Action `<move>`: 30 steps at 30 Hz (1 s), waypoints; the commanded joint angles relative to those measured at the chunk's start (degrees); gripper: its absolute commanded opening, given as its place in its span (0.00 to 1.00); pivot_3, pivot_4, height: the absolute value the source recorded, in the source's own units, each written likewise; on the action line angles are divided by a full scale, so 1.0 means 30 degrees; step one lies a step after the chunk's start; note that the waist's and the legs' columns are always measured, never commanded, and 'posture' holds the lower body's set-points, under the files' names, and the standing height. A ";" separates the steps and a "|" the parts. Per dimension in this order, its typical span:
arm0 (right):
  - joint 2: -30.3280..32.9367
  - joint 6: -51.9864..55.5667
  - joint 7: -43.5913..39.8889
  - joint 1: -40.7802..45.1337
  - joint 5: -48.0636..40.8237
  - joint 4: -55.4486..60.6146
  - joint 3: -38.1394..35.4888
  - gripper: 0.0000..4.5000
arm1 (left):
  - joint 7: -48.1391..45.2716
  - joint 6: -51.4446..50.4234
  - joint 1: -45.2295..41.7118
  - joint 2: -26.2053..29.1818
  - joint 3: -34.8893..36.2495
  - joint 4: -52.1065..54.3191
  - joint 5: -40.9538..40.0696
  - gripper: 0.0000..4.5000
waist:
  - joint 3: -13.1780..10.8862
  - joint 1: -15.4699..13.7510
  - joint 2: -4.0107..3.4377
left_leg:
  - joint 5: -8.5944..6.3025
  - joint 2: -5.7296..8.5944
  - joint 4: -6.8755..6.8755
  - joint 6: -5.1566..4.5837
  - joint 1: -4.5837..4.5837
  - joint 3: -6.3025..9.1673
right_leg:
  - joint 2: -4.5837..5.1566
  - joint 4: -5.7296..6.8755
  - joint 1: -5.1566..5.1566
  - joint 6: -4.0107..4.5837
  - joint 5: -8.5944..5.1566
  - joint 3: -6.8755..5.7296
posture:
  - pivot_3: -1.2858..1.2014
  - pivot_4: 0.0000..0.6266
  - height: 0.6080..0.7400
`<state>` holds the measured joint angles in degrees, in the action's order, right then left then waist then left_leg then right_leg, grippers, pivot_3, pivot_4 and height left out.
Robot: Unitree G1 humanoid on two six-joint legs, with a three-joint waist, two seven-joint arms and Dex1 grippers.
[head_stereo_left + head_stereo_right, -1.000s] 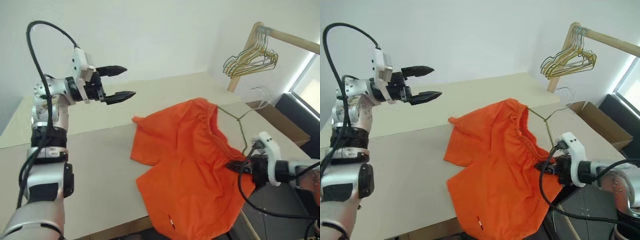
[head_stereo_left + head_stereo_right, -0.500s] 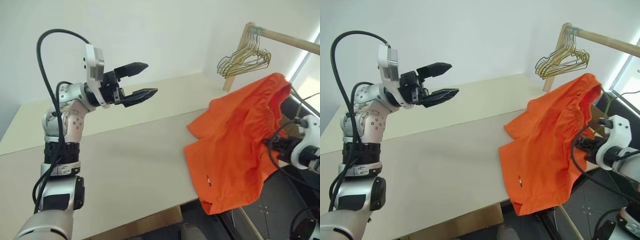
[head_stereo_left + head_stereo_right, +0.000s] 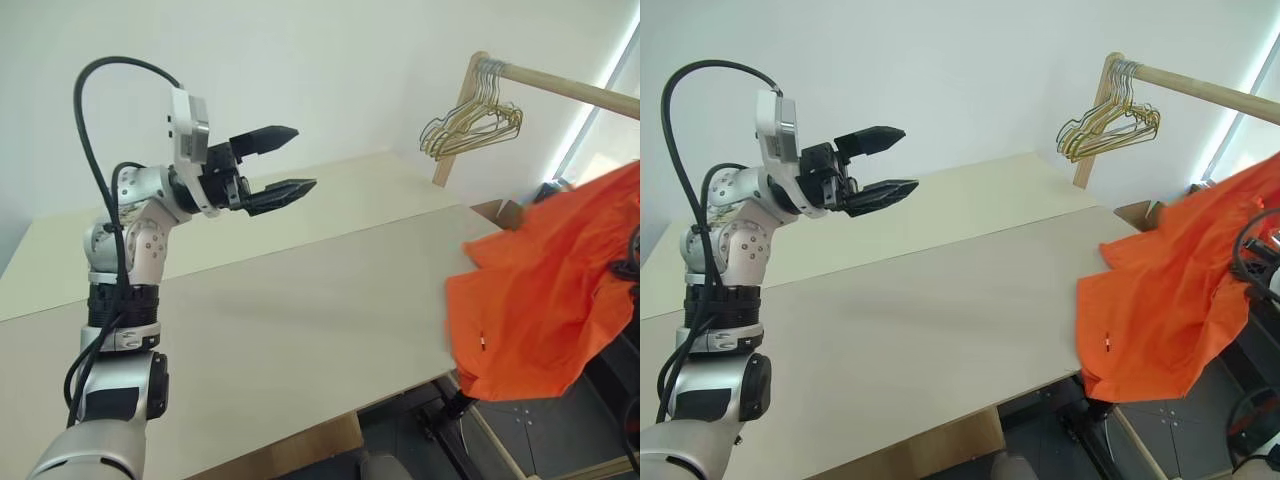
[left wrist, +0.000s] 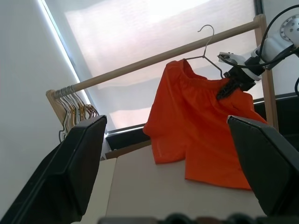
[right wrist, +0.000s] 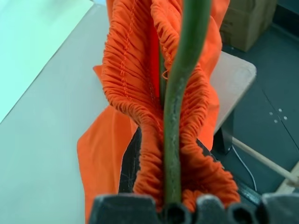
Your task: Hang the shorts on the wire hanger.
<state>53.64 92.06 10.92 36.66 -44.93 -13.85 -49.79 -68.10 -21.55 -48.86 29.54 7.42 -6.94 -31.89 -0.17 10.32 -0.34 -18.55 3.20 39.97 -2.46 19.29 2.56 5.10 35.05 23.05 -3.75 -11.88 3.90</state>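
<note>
The bright orange shorts (image 3: 545, 285) hang in the air past the table's right edge, draped over the thin wire hanger (image 4: 205, 58), whose hook (image 4: 209, 35) points up. My right gripper (image 4: 232, 86) is shut on the hanger's wire (image 5: 180, 93) with the gathered waistband (image 5: 126, 84) bunched around it. A small white tag (image 3: 482, 344) shows low on the fabric. My left gripper (image 3: 305, 157) stands open and empty, held high above the table's left side, pointing right toward the shorts.
A wooden rail (image 3: 560, 85) at the back right carries a bunch of gold wire hangers (image 3: 470, 125). A cardboard box (image 3: 505, 212) sits on the floor behind the table's right corner. The beige tabletop (image 3: 300, 300) spreads across the middle.
My right gripper has lifted the shorts and hanger off the table and carried them rightward and up. The left gripper rose and shifted right early on, then held still. The view has turned right.
</note>
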 commanded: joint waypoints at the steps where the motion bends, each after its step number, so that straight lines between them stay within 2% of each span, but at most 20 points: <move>1: 0.0335 -0.0222 0.0348 0.1527 0.1801 -0.0931 -0.0934 0.00 | -0.0028 -0.0055 -0.0293 0.0322 0.0171 0.0596 -0.0478 1.00 | 0.0001 -0.0005 -0.0002 | 0.0000 0.0002 0.0000 0.0000 0.0000 -0.0003 | 0.0004 0.0002 0.0005 0.0000 0.0000 0.0005 | 0.43 0.00 1.00; 12: 0.1335 -0.2947 0.0285 0.3813 0.5984 -0.5734 -0.1731 0.00 | -0.0038 -0.0283 -0.0040 0.0582 0.0201 0.1061 -0.0512 1.00 | -0.0007 -0.0028 -0.0011 | -0.0003 0.0015 -0.0016 -0.0004 -0.0007 -0.0010 | 0.0013 -0.0013 0.0005 -0.0010 -0.0005 0.0009 | 0.44 0.00 1.00; 21: 0.2483 -0.4360 -0.1102 0.4804 0.6841 -0.7313 -0.0476 0.00 | -0.0022 -0.0478 0.0125 0.0905 0.0240 0.1423 -0.0691 1.00 | -0.0025 0.0044 -0.0044 | -0.0007 0.0015 -0.0032 -0.0012 -0.0016 -0.0053 | 0.0006 -0.0019 -0.0002 -0.0020 -0.0011 0.0041 | 0.44 0.00 1.00; 30: 0.3545 -0.7701 0.0483 0.5069 0.8197 -1.1911 -0.1046 0.00 | 0.0045 -0.0458 0.0313 0.1118 0.0122 0.1647 -0.0815 1.00 | -0.0043 -0.0015 -0.0033 | -0.0016 0.0012 -0.0051 -0.0028 -0.0026 -0.0090 | -0.0003 -0.0041 -0.0010 -0.0029 -0.0017 0.0059 | 0.45 0.00 1.00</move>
<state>62.28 71.44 12.05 50.25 -20.44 -49.43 -52.56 -68.18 -22.74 -47.30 32.10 7.36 -3.37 -33.47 -0.30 10.28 -0.44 -18.60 3.24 39.81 -2.55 19.21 2.26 5.09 34.93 23.02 -3.84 -11.93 4.09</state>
